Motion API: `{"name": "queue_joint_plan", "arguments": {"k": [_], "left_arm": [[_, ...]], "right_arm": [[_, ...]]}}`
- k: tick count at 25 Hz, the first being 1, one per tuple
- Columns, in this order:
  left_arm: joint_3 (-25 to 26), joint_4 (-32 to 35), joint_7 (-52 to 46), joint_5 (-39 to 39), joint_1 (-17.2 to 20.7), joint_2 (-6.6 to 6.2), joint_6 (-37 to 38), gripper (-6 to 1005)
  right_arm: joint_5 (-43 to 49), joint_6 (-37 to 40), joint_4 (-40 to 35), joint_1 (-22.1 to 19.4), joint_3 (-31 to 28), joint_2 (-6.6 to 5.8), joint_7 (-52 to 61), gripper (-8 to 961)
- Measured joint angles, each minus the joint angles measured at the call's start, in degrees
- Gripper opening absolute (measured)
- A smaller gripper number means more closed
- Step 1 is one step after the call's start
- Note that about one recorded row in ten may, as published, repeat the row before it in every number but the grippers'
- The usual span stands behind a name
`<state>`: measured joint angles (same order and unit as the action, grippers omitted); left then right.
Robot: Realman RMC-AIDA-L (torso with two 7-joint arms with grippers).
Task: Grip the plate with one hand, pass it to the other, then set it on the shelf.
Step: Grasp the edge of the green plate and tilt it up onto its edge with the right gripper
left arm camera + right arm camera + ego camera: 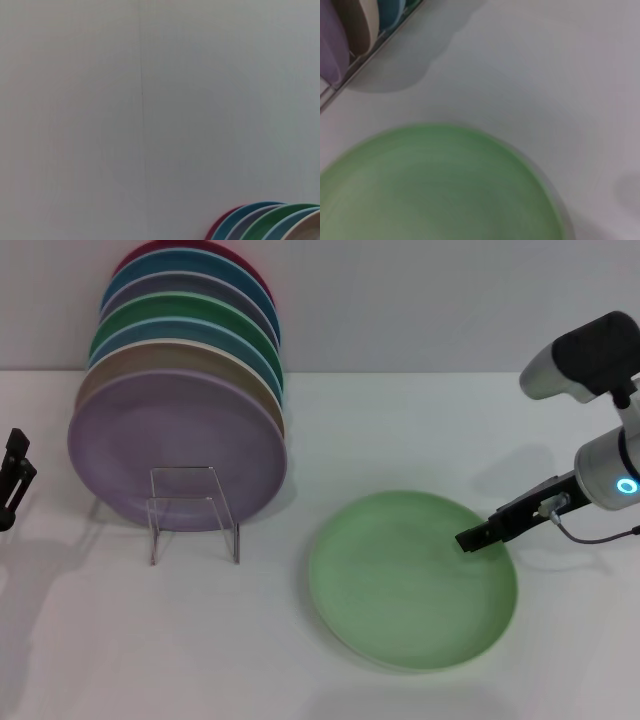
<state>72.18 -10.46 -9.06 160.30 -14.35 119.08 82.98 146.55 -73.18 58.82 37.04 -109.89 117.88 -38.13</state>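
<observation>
The pale light-green plate (412, 580) lies flat on the white table, right of centre. It fills the lower part of the right wrist view (435, 185). My right gripper (472, 538), on the arm with the glowing blue ring, reaches in from the right, with its black tip at the plate's right rim. My left gripper (14, 478) is parked at the far left edge, away from the plate. The wire shelf (193, 512) holds coloured plates on the table, left of the plate.
A row of several coloured plates (180, 430) stands upright at the back left, lilac one in front, in the wire shelf. Their tops show in the left wrist view (270, 222), and their edges in the right wrist view (350, 30). A white wall is behind.
</observation>
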Motion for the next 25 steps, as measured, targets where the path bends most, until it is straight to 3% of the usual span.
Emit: {"name": "queue_joint_plan", "arguments": {"k": [23,25], "left_arm": [[0.0,0.0,0.0,0.1,0.1,0.00,-0.2,833],[0.0,0.0,0.0,0.1,0.1,0.00,-0.2,833]], "right_arm": [[0.1,3.5,-3.9,1.5,4.4,0.34,1.6,620],[0.1,3.7,-4.1,1.7,4.4,0.34,1.7,522]]}}
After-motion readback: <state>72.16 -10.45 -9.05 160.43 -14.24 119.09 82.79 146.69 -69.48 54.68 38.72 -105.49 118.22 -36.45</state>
